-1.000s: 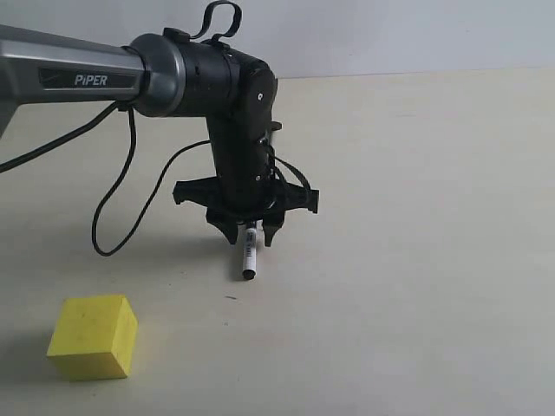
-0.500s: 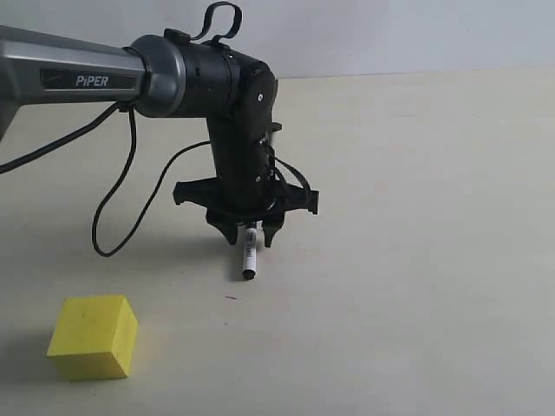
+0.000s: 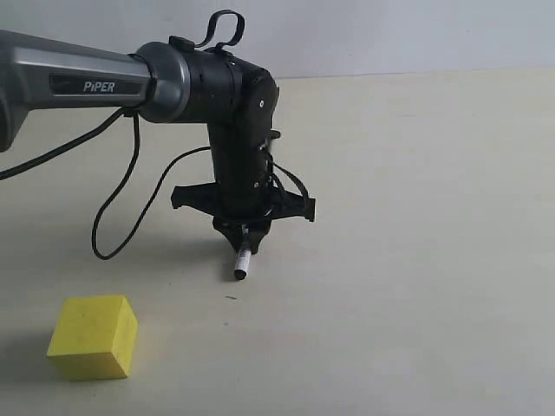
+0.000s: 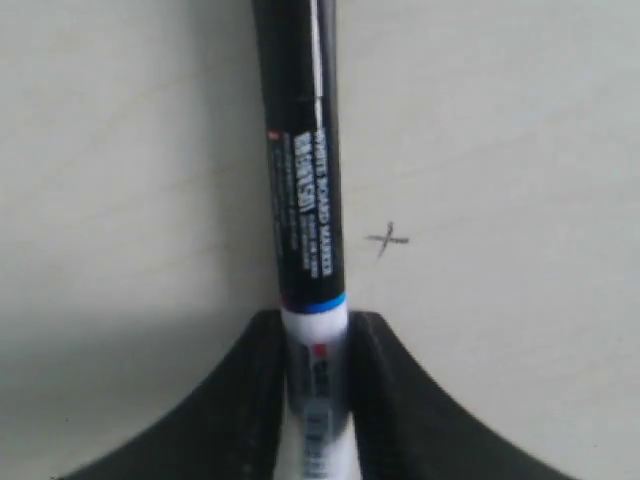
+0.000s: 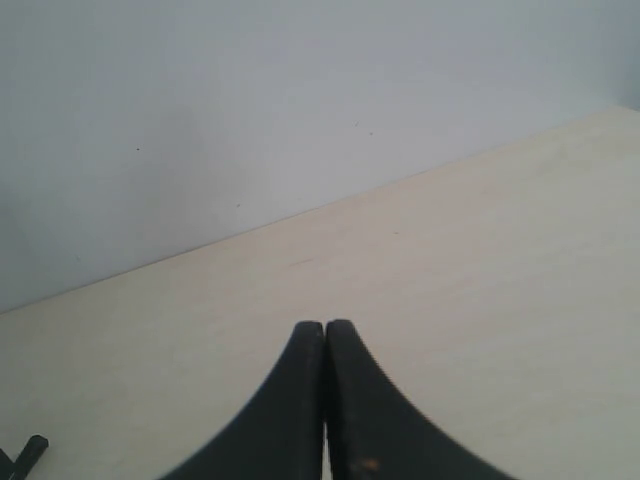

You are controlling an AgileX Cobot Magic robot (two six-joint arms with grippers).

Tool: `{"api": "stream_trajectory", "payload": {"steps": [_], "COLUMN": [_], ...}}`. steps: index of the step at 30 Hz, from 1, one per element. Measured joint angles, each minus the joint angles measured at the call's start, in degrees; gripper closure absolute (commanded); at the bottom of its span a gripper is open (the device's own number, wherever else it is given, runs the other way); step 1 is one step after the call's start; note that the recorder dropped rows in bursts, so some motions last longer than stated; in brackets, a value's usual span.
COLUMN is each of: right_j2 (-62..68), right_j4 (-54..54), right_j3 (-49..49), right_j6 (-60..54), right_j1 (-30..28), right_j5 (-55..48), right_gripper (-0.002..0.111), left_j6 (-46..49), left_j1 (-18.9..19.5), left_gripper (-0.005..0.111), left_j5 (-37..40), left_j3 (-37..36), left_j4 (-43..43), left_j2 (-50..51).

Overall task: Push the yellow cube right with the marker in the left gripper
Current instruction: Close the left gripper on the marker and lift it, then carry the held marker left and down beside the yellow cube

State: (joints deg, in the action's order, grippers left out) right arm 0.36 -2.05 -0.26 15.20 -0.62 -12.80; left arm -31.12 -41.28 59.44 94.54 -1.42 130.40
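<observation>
The yellow cube (image 3: 93, 336) rests on the pale tabletop at the lower left of the exterior view. My left gripper (image 3: 244, 236) points down over the table's middle, up and to the right of the cube, shut on the marker (image 3: 243, 259). The marker's white barrel end sticks out below the fingers, just above the surface. In the left wrist view the marker (image 4: 305, 210) runs out from between the gripper (image 4: 315, 330) fingers, white barrel pinched, black printed part beyond. My right gripper (image 5: 325, 328) is shut with nothing in it, and it does not show in the exterior view.
A black cable (image 3: 121, 204) loops down from the left arm (image 3: 95, 82) onto the table, behind the cube. A small pen-drawn cross (image 4: 386, 239) marks the surface near the marker. A pale wall (image 5: 250, 100) stands beyond the table's far edge.
The left gripper's fingers have closed in on the marker, which lay loose between wider fingers before. The marker has shifted slightly left and tilted. The cube has not moved.
</observation>
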Motion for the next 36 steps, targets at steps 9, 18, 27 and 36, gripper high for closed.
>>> {"api": "stream_trajectory", "payload": {"steps": [9,18,27,36], "right_j2": [0.00,0.00,0.00,0.00], "right_j4": [0.00,0.00,0.00,0.00], "right_j3": [0.00,0.00,0.00,0.00], "right_j6": [0.00,0.00,0.00,0.00], "right_j1": [0.00,0.00,0.00,0.00], "right_j5": [0.00,0.00,0.00,0.00], "right_gripper": [0.108,0.108,0.108,0.108], "left_j6": [7.26,16.18,35.26,62.71], "left_j1": [0.00,0.25,11.57,22.12], "left_gripper": [0.107,0.107,0.107,0.107], "left_j5": [8.01,9.66,10.44,10.66], "left_j3": [0.00,-9.66,-31.85,-46.40], "left_j4": [3.96,18.34,19.77,23.73], "left_j2": [-10.06,-31.34,-52.42,-63.77]}}
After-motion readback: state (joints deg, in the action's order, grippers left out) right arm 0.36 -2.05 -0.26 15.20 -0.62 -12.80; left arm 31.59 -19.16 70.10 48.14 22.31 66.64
